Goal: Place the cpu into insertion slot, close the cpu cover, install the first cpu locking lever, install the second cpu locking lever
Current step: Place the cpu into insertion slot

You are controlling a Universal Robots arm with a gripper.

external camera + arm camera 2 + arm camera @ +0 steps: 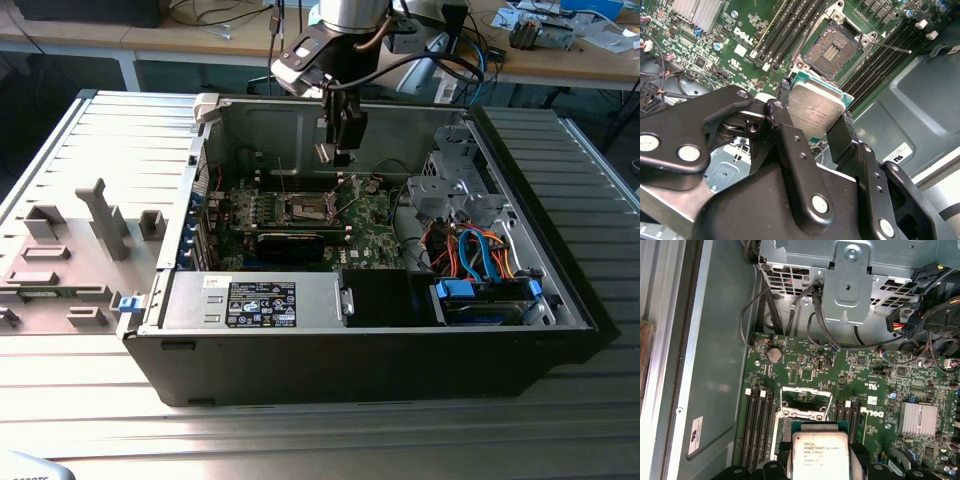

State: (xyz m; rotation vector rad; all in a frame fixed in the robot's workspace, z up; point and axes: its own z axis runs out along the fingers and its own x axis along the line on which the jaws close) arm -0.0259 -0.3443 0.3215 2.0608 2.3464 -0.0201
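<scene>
My gripper (816, 111) is shut on the cpu (815, 106), a small square chip with a silvery top, clamped by two opposite edges. It hangs above the green board (865, 385), close over the insertion slot (832, 49), which lies open with its dark centre bare. In the first wrist view the cpu (820, 455) covers most of the slot, and the cpu cover (805, 401) stands swung open just beyond it. A thin locking lever (892, 48) sticks out beside the slot. In the exterior view the gripper (335, 155) hovers inside the open computer case (400, 360), over the slot (308, 208).
Long black memory slots (785, 30) flank the socket. A grey drive cage (847, 282) with dangling cables rises at the board's edge. A silver heatsink (919, 419) sits on the board. Coloured cables (470, 255) and the power supply (260, 300) fill the case's front.
</scene>
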